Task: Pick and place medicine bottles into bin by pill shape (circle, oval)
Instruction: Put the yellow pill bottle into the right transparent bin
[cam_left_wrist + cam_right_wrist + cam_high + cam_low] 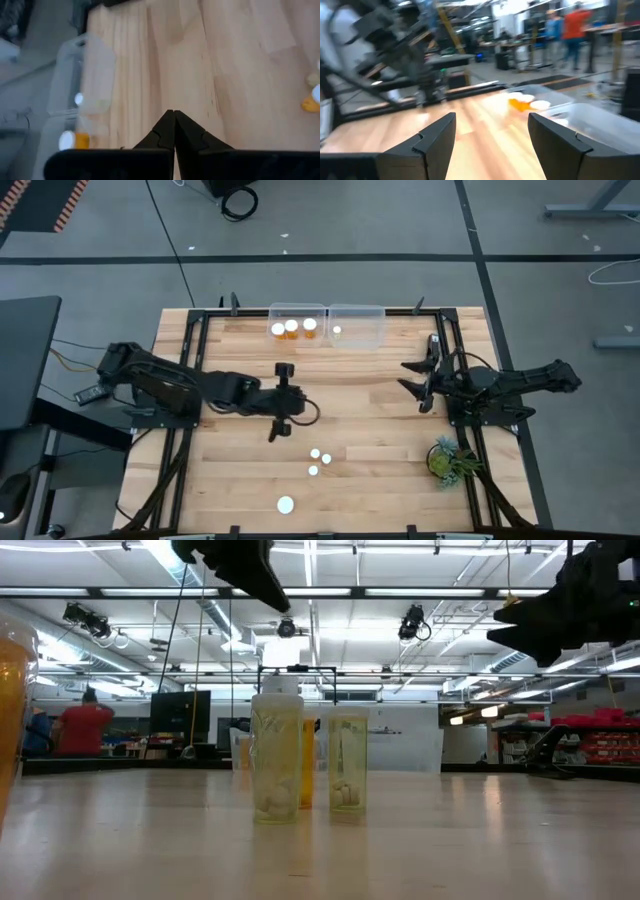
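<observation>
Left gripper [283, 369] jaws pressed together, empty, mid-worktop [360, 395]. Right gripper [417, 376] jaws apart near right edge. Bare wood between them; bins [327, 323] at far edge.

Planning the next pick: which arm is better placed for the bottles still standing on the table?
Probably left. Its shut tool hangs over mid-table, closer to the loose bottles. The right tool, open, waits by the table's right side, nearer the bins.

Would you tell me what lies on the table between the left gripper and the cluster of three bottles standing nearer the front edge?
Nothing: in the high view only bare wood separates the shut left gripper from the three bottles.
</observation>
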Tool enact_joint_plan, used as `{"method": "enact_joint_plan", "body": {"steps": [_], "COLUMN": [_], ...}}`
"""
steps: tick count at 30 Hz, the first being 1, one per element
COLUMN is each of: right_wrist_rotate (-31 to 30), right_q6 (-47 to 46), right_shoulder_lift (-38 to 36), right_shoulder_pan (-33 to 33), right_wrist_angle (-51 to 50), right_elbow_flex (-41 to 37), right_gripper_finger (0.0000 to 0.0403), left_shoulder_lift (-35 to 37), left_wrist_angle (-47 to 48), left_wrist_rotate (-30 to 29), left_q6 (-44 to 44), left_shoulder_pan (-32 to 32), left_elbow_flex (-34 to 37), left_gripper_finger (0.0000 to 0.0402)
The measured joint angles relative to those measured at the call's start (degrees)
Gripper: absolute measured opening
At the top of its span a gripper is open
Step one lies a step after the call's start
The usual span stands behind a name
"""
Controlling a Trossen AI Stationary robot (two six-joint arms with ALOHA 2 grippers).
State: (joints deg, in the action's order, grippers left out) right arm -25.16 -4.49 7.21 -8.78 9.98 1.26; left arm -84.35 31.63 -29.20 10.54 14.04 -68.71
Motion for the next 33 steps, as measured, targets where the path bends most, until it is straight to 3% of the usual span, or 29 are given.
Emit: {"method": "enact_joint_plan", "body": {"steps": [3,9,14,19,33], "right_wrist_rotate": [5.16,5.91,10.26,18.76,22.70], "right_q6": [0.70,2.59,0.15,-2.39,5.55], "right_shoulder_lift": [3.64,14.09,23.54,35.01,64.90], "right_shoulder_pan": [0.00,1.76,5.81,7.79,7.51], "right_wrist_angle": [3.93,15.45,18.34,18.15,2.42], "right_elbow_flex": [0.00,0.03,0.96,5.79,30.43], "right_gripper_finger": [0.0255,0.0255,0.0255,0.0255,0.0255], "left_shoulder_lift": [4.34,14.08,21.06,26.57,31.79], "left_wrist_angle": [-7.68,-28.29,-41.33,-43.34,-47.45], "left_wrist_rotate": [0.14,0.06,0.07,0.05,-0.13], "left_q6": [5.53,15.35,15.32,9.92,8.01], "left_shoulder_pan": [-0.41,-2.69,-4.35,-4.80,-4.13], "left_elbow_flex": [4.43,15.89,23.04,25.14,30.97], "left_gripper_finger": [0.0008,0.0023,0.0018,0.0010,0.0018]}}
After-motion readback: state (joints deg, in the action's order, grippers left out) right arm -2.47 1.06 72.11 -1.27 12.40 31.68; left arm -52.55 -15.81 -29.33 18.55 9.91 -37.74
